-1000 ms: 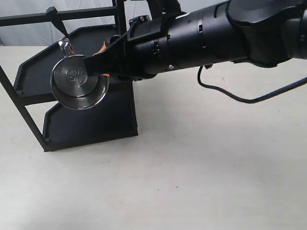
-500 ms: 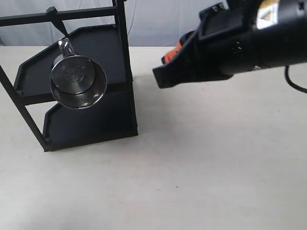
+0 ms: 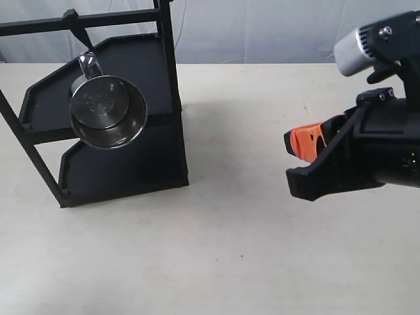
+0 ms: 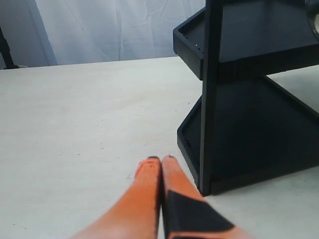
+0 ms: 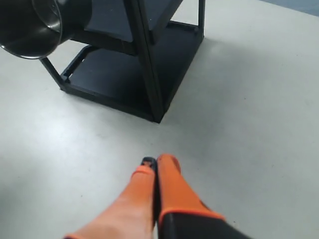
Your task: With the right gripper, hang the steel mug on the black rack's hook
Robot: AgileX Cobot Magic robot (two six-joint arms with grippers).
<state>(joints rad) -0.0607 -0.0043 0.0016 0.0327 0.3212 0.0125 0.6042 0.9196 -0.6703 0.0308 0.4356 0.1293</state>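
Note:
The steel mug (image 3: 107, 115) hangs by its looped handle on the hook (image 3: 80, 33) that slants down from the black rack's (image 3: 125, 167) top crossbar, its mouth facing the camera. The right wrist view catches the mug (image 5: 31, 27) at its upper corner, beside the rack (image 5: 142, 59). My right gripper (image 3: 295, 164) is far to the right of the rack, above the table, with its orange fingers shut and empty (image 5: 156, 162). My left gripper (image 4: 161, 159) is shut with nothing in it, well above the table and away from the rack.
A pale table (image 3: 216, 249) carries the rack. A light curtain (image 3: 262, 29) closes off the back. Open table surface lies between the rack and my right gripper.
My right gripper let go of the mug, drew back to the right away from the rack and shut. The mug stays hanging on the hook.

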